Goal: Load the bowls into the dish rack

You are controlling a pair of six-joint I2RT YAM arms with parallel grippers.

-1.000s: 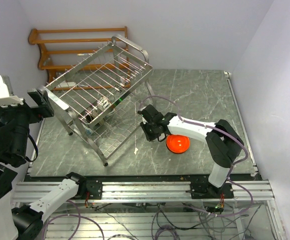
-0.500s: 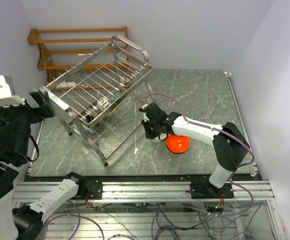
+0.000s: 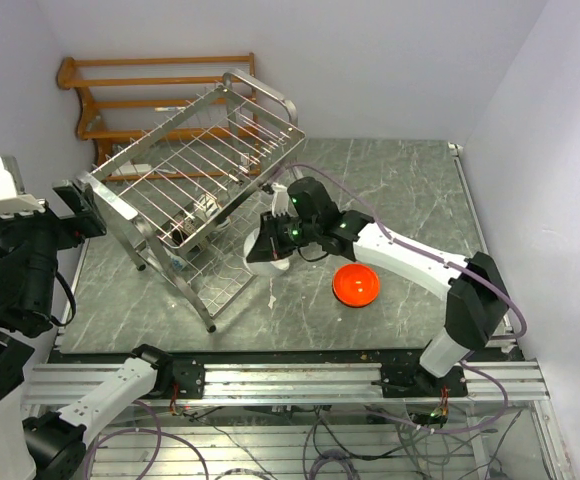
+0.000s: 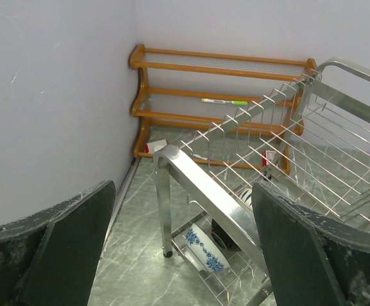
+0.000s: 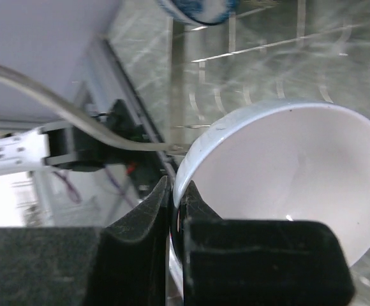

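Right gripper (image 5: 172, 191) pinched shut on the rim of the smooth white bowl (image 5: 287, 172), tipped on edge, hollow facing the wrist camera. From above, just beside the silver wire dish rack (image 3: 200, 180). Left gripper (image 4: 182, 255) spread wide, showing the blue-and-white bowl (image 4: 205, 250) inside. Orange-red bowl (image 3: 356, 286) on the marbled table (image 3: 420, 200).

You had bright, even light from overhead; the dish rack (image 3: 200, 185) cast only a soft shadow on the table (image 3: 410, 190) under it, and its wires glinted. Your top view was sharp. From your right wrist, the white bowl (image 5: 287, 172) beside the rack looked crisp, everything behind it smeared and streaked with glare
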